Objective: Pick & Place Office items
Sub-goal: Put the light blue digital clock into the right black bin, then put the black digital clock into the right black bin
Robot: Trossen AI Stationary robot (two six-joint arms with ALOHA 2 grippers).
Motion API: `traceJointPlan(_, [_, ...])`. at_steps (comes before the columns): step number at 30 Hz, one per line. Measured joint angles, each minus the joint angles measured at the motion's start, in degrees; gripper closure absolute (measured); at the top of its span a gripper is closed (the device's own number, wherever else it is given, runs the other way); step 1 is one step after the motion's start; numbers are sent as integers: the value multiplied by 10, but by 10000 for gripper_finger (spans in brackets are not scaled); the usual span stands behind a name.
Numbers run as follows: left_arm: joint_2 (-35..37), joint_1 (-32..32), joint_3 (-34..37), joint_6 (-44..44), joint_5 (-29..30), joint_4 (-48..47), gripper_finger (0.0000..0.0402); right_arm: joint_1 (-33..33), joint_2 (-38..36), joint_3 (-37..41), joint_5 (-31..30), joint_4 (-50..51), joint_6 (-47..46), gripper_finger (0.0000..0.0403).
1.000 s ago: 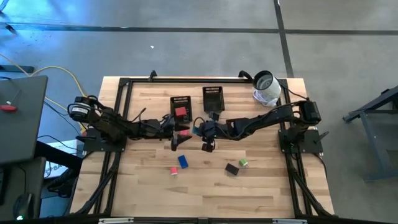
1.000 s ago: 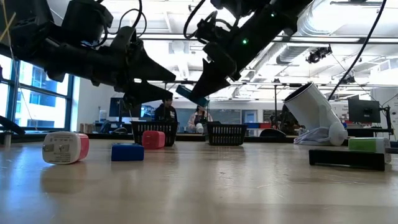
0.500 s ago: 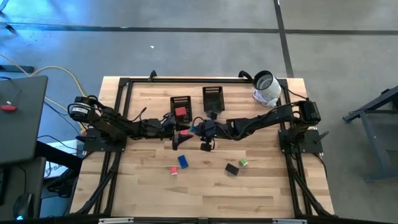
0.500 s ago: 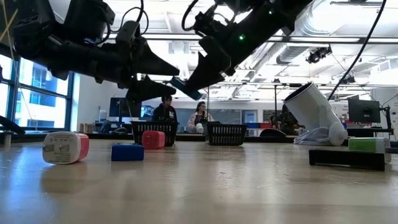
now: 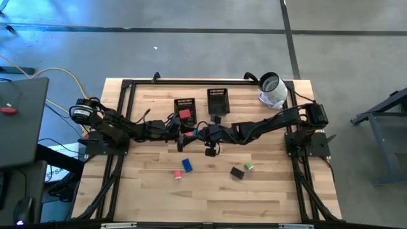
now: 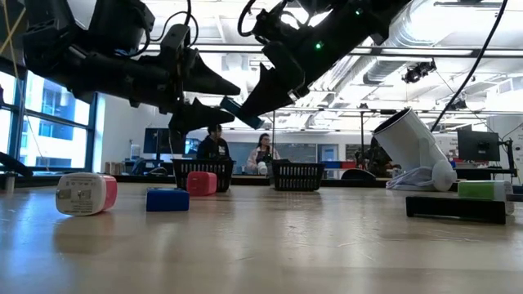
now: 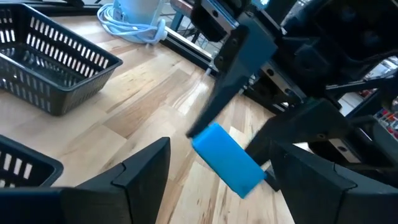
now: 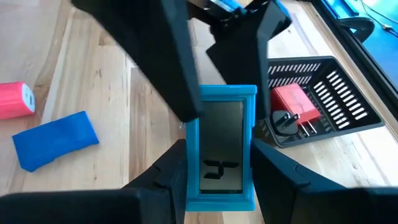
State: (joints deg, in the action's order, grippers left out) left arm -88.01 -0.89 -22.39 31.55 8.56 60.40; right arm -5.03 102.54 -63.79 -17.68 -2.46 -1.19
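Right gripper clamped a teal-framed block mid-air facing the spread-fingered left gripper, a likely handover needing the left to close.

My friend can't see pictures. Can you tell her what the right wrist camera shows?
The right gripper holds a teal block up over the wooden table, facing the left gripper's open fingers. A red block lies in a black tray; a blue block is on the table.

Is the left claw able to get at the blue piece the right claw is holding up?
Probably yes. The left claw is open, its fingers either side of the blue piece, with nothing between. The right claw grips the other end.
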Motion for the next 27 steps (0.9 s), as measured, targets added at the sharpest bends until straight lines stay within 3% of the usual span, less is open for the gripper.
traceJointPlan(4, [0,0,0,4,1,0,160,-2,0,0,2,-3,5,275])
traceJointPlan(12, [0,0,-1,29,-3,0,279,-4,1,0,-10,-8,17,276])
traceJointPlan(15, [0,3,0,41,-3,-8,301,-4,1,0,-14,-6,19,278])
traceJointPlan(21, [0,5,-6,28,-9,-21,319,-6,1,0,36,-20,17,321])
traceJointPlan(27, [0,6,-10,27,-10,-25,358,-5,1,0,14,-16,26,390])
